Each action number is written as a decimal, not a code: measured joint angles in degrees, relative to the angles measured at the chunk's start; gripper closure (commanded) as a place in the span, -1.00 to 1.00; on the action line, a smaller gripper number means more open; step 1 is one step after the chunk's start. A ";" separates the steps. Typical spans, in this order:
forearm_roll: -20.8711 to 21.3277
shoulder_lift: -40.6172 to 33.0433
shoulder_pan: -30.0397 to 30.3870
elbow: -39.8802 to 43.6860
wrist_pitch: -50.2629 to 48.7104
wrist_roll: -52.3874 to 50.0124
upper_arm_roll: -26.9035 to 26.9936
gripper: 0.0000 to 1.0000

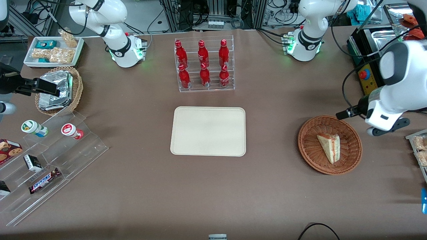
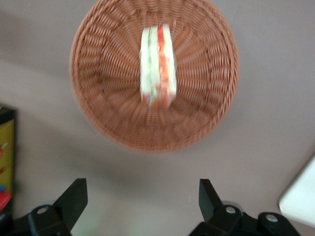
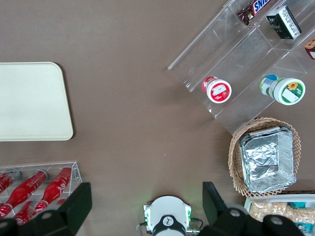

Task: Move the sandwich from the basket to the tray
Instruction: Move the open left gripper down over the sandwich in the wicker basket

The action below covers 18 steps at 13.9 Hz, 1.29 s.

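The sandwich (image 1: 329, 147) (image 2: 157, 66), a pale wedge with red and green layers, lies in the reddish-brown wicker basket (image 1: 310, 146) (image 2: 98, 98). My left gripper (image 1: 388, 128) (image 2: 142, 199) hangs above the table just beside the basket, on the side toward the working arm's end. It is open and nothing is between its fingers. It is apart from both the basket and the sandwich. The cream tray (image 1: 208, 131) (image 3: 29, 101) lies bare in the middle of the table, well away from the basket toward the parked arm's end.
A clear rack of red bottles (image 1: 204, 65) stands farther from the front camera than the tray. A white tray of snacks (image 1: 418, 146) (image 2: 300, 196) sits far from the gripper. A yellow control box (image 1: 367, 80) stands near the gripper. Clear stepped shelves (image 1: 50, 160) and a foil-filled wicker basket (image 1: 60, 90) are at the parked arm's end.
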 measured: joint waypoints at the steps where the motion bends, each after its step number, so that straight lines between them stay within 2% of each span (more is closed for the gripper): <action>1: 0.00 0.27 0.01 -3.87 6.43 0.08 0.01 -1.00; 3: 0.00 1.63 0.00 -9.94 16.23 1.56 -0.02 -1.00; 5: 0.00 3.42 0.00 -11.91 20.62 2.66 -0.02 -1.00; 18: 0.00 11.04 1.08 -11.79 32.82 3.18 0.04 -1.00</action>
